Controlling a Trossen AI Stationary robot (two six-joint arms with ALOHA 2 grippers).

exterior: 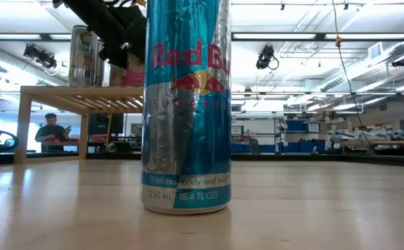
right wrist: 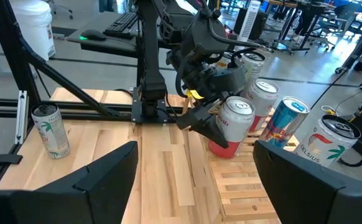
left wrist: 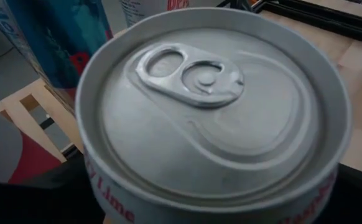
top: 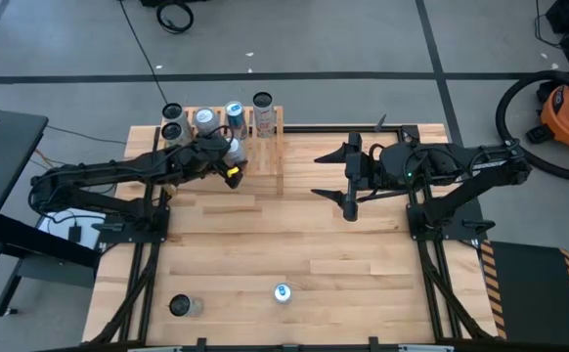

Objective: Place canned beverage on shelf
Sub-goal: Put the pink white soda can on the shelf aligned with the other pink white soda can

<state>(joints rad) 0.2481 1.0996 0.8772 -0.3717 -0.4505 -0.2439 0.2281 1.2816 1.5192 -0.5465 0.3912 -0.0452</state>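
Note:
The shelf [top: 265, 161], a low slatted wooden rack, stands at the table's far edge. A white and red can [right wrist: 236, 127] stands upright on its slats, at the side nearer the table's middle. My left gripper [top: 230, 158] reaches over the shelf, open, with a finger on each side of this can. The can's silver top [left wrist: 212, 106] fills the left wrist view. My right gripper [top: 348, 181] hangs open and empty above the table, to the right of the shelf. My left gripper has one dark finger [right wrist: 196, 119] beside the can's wall, just below the rim. The other finger is behind the can. I cannot tell whether either finger touches it. The can stands upright with its base on the shelf's slats.
Several more cans [top: 204, 119] line the shelf's far side. A blue and silver can [top: 282, 292] stands near the table's front edge, close before the low camera [exterior: 184, 104]. Another can [top: 180, 306] stands at the front left. A person [exterior: 51, 132] is in the room beyond.

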